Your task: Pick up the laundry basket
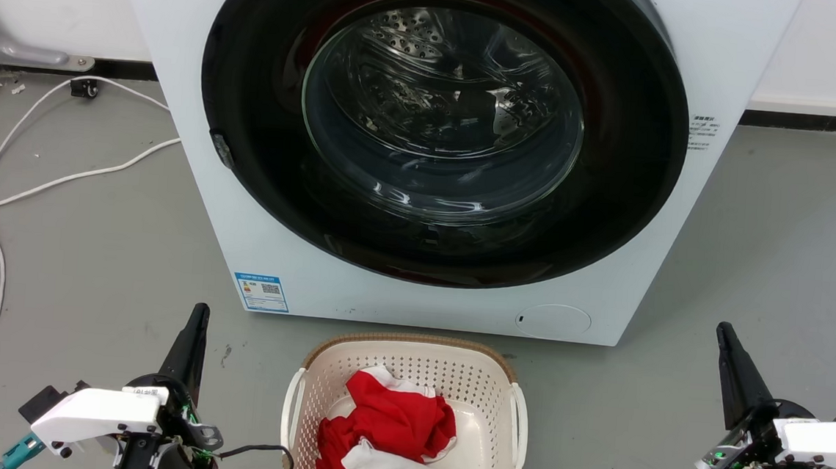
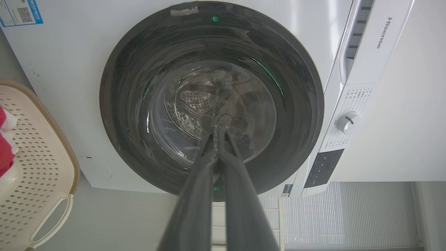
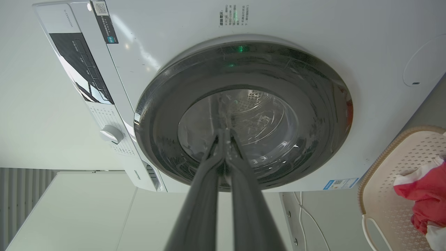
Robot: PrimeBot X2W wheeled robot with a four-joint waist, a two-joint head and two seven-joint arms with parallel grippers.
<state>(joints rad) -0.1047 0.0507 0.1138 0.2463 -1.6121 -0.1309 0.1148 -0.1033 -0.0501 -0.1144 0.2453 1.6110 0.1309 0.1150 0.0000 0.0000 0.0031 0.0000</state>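
Observation:
The laundry basket point(image 1: 416, 370) stands on the floor just in front of the washing machine, cream-white and perforated, with a brown rim and a white handle on each side. A red and white cloth point(image 1: 390, 416) lies bunched inside it. My left gripper point(image 1: 199, 311) hovers to the basket's left, shut and holding nothing, apart from the handle. On the other side, farther from the basket, my right gripper point(image 1: 725, 331) is also shut and empty. The basket point(image 2: 38, 167) shows at the left edge of the left wrist view beside my left gripper point(image 2: 217, 129), and the basket point(image 3: 400, 164) at the right edge of the right wrist view beside my right gripper point(image 3: 225, 131).
A white front-loading washing machine point(image 1: 277, 254) with a shut dark round door point(image 1: 440, 126) rises right behind the basket. White cables point(image 1: 2, 183) trail over the grey floor at the left. Bare floor lies on both sides of the basket.

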